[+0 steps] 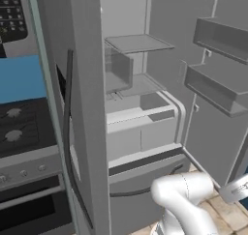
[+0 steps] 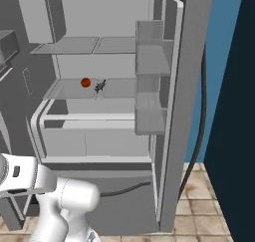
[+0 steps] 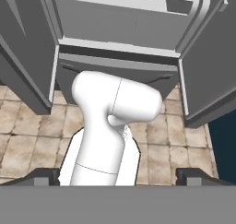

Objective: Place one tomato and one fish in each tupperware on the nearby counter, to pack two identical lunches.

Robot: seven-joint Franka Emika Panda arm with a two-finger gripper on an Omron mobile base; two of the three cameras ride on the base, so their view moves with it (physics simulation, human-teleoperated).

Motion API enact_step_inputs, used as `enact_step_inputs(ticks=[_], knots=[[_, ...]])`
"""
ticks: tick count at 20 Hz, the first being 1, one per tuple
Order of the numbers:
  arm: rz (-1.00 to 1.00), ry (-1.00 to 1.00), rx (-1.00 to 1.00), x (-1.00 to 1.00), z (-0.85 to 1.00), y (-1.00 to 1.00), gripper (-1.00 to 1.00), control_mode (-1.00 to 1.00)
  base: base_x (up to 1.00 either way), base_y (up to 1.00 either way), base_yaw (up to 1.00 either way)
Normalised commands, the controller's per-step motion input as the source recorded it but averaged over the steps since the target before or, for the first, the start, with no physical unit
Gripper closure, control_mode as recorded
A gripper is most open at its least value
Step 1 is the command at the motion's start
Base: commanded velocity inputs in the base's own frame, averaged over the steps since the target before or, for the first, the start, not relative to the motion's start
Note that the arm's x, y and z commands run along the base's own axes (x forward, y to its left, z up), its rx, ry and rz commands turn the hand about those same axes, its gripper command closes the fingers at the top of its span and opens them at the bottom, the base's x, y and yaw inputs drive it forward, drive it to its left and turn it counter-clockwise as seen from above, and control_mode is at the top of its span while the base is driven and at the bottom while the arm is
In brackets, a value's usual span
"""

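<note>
A small red tomato (image 2: 85,82) lies on the middle shelf of the open fridge (image 2: 99,106), left of centre. Right beside it rests the fish (image 2: 100,86), small, slim and dark in this light. My gripper (image 3: 119,178) hangs high in front of the fridge and points down at the tiled floor. Its two dark fingertips (image 3: 46,176) stand wide apart with nothing between them, so it is open. The tupperware and the counter are out of view.
Both fridge doors stand open; the right door (image 2: 187,111) and the left door (image 1: 80,113) flank the arm, with door bins (image 1: 218,84) jutting inward. A black gas stove (image 1: 19,127) sits left of the fridge. The freezer drawer (image 3: 117,66) is shut below the shelves.
</note>
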Motion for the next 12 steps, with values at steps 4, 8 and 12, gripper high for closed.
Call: enact_step_inputs(ticks=[4, 8, 12], knots=[[0.0, 0.0, 0.0, 0.0, 0.0, 0.0, -1.0, 1.0, 0.29, -0.29, 0.18], [0.0, 0.0, 0.0, 0.0, 0.0, 0.0, -1.0, 1.0, 0.33, -0.11, 0.18], [0.0, 0.0, 0.0, 0.0, 0.0, 0.0, -1.0, 1.0, 0.48, -0.03, 0.2]])
